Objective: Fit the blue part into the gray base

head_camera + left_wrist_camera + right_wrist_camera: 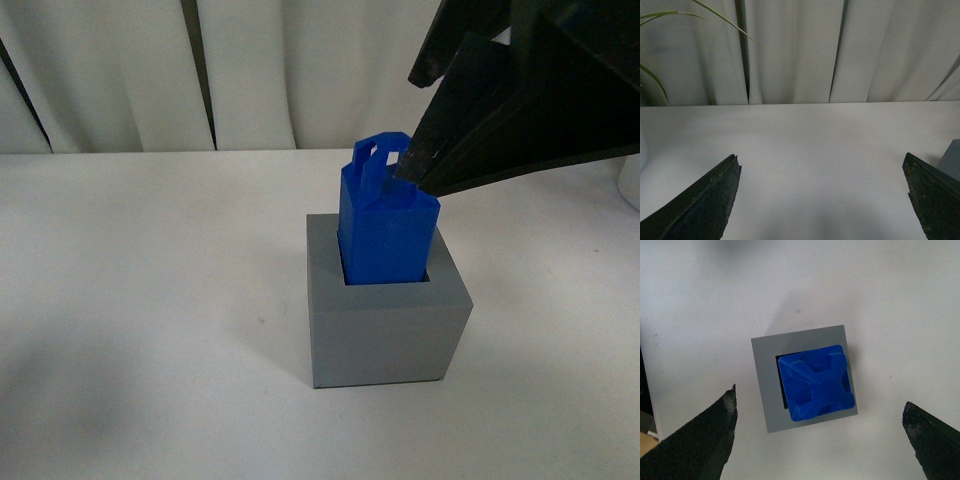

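Right gripper hangs directly over the work with its jaws spread wide and nothing between them. In the front view one dark finger comes close to the part's loops, though whether it touches them I cannot tell.

The blue part stands in the square recess of the gray base, with much of its height showing above the rim. It looks slightly tilted: from above, a dark gap shows along one side of the recess while the blue top overhangs the opposite wall. I judge it entered and fully seated.

It reads as hard, light printed plastic — stiff, a little slick, not fragile apart from the thin arched loops. The flat side faces below the loops look like the safest hold.

The base sits on the white table, before a pale curtain. The left gripper is off to one side, wide open and empty.
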Controlling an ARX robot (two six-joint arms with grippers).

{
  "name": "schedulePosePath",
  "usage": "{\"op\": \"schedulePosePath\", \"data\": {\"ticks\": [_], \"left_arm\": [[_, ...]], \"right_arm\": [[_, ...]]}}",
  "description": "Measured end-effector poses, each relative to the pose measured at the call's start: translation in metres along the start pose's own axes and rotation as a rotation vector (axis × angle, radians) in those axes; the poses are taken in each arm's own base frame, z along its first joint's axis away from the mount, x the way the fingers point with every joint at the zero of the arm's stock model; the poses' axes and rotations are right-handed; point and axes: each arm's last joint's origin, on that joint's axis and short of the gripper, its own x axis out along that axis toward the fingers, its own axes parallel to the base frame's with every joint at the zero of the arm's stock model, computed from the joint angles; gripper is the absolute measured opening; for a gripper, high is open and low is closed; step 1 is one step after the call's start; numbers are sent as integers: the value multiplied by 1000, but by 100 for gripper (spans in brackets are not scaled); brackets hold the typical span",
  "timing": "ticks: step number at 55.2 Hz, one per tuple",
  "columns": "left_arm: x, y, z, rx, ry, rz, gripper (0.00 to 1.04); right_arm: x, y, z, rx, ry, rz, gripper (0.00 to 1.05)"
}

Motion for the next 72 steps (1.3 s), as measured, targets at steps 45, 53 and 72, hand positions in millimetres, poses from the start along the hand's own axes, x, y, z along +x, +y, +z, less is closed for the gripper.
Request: {"op": "schedulePosePath", "data": {"ticks": [45, 53, 72], "left_arm": [[0, 0, 0, 0, 0, 0, 99], [0, 0, 0, 0, 0, 0, 99], [0, 0, 0, 0, 0, 0, 99]], "right_arm": [[-18, 143, -144, 515, -534, -653, 97], [-15, 147, -147, 579, -555, -643, 97], [-13, 161, -156, 824, -619, -1241, 63]]}}
